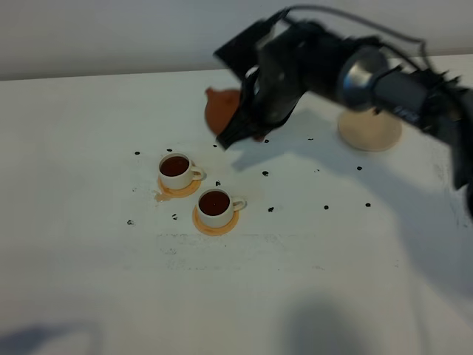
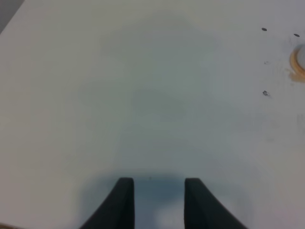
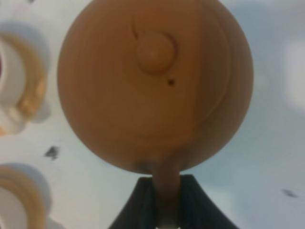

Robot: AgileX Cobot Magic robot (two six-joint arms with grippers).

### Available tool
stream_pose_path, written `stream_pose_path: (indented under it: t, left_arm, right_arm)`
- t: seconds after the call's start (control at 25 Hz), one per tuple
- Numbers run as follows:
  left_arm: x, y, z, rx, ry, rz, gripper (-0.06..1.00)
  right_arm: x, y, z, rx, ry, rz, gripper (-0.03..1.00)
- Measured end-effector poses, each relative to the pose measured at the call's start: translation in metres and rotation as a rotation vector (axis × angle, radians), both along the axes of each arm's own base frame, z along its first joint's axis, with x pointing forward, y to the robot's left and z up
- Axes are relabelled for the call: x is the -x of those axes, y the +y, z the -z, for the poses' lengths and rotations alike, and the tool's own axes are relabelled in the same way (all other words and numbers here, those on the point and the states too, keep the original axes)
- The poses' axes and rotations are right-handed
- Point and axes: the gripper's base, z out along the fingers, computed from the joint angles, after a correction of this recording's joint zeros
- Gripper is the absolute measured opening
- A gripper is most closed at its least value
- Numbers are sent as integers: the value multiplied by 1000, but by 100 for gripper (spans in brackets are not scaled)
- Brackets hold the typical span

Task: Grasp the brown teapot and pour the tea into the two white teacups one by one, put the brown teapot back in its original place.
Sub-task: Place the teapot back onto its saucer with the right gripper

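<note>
A white table (image 1: 89, 296) fills the exterior high view, speckled with small dark spots, and no brand, label or lettering can be read on anything in the frames; the right arm (image 1: 384, 85), black with a silver joint, reaches in from the right edge across the middle, its right gripper (image 3: 167, 200) closed on the loop handle of the brown teapot (image 1: 222, 109), which is held off the surface behind the cups, spout toward the left of that view; the right wrist view looks straight down on the pot's knobbed lid, the handle pinched between the two dark fingers (image 3: 138, 205); the beige disc (image 1: 369, 132) that is the original place lies bare at the right rear, partly behind the arm, well apart from the pot; the two white teacups (image 1: 176, 170) each sit on an orange coaster (image 1: 216, 223) (one nearer the left rear, one nearer the front, close together), both holding dark reddish-brown tea (image 1: 215, 201); a pale brown spill (image 1: 159, 197) marks the table beside the rear coaster; the left gripper (image 2: 155, 200) hovers over bare table, its fingers narrowly parted with nothing between them.
</note>
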Motion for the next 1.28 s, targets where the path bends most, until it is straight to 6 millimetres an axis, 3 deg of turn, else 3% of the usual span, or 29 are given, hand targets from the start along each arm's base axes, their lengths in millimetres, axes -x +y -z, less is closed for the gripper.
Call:
stream_pose_path:
  t: [0.24,0.68,0.8,1.0,1.28]
  left_arm:
    - [0,0,0,1,0,-1,25]
    - [0,0,0,0,0,0,25]
    - [0,0,0,0,0,0,25]
    - [0,0,0,0,0,0,25]
    - [0,0,0,0,0,0,25]
  right_arm:
    - [0,-43,-26,-44,-31,108,9]
    - [17,-149,-10,-96,-10,412,9]
    - [17,-161,-4,-83,3,439,9]
    - [11,-165,4,-86,-3,448,9]
    - [3,-171,31,-59,36,462,9]
